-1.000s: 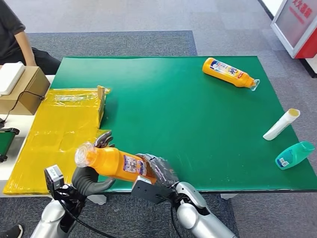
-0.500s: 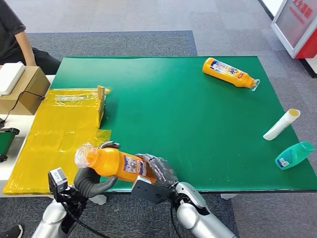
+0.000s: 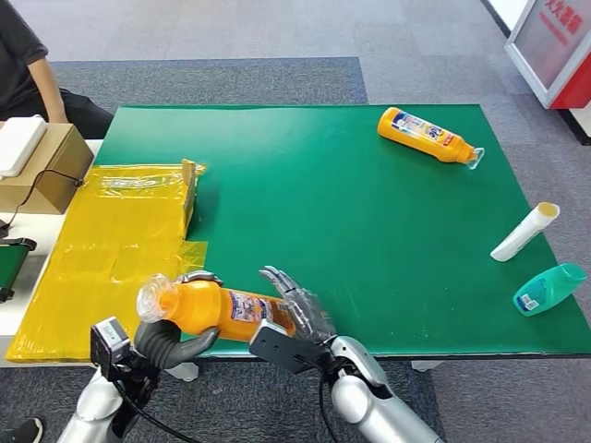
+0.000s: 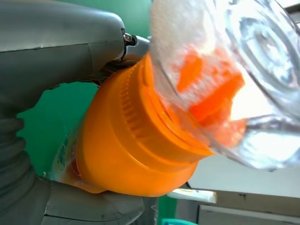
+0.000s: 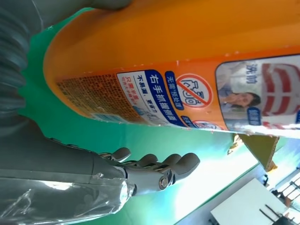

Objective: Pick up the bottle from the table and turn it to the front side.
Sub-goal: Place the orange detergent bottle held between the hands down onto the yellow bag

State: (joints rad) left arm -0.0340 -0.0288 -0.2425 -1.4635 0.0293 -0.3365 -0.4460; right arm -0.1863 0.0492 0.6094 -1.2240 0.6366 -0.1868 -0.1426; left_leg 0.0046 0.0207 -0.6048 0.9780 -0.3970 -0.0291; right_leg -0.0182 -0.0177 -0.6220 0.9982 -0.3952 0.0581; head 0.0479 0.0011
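- Since the earlier frames the right hand (image 3: 296, 309) has let go of the orange bottle (image 3: 212, 306): its fingers (image 3: 279, 279), wrapped round the base a second ago, now stand spread and raised beside it, grasping nothing.
- The left hand (image 3: 171, 337) has kept its hold near the neck, thumb under and fingers (image 3: 199, 277) over the top; the bottle lies a little lower and flatter than before, clear cap (image 3: 148, 297) pointing to the robot's left.
- The bottle hangs across the near edge of the green table (image 3: 334, 231), base over the green, cap end over the yellow sheet (image 3: 104, 249).
- The middle of the table lies open. A second orange bottle (image 3: 427, 135) lies near the far right corner; a white tube (image 3: 524, 231) and a teal bottle (image 3: 549, 288) lie close to the right edge, well apart from both hands.
- A cardboard flap (image 3: 188, 185) stands at the sheet's far end; a person (image 3: 24, 65) sits beyond the far left corner by a brown box (image 3: 49, 161).
- The left wrist view shows the ribbed orange collar (image 4: 141, 126) and the clear cap (image 4: 229, 70) up close, with the grey thumb (image 4: 60, 37) against the shoulder.
- The right wrist view shows the bottle's label (image 5: 198, 93) with printed text and a gap of green between it and the outstretched dark fingers (image 5: 166, 164).
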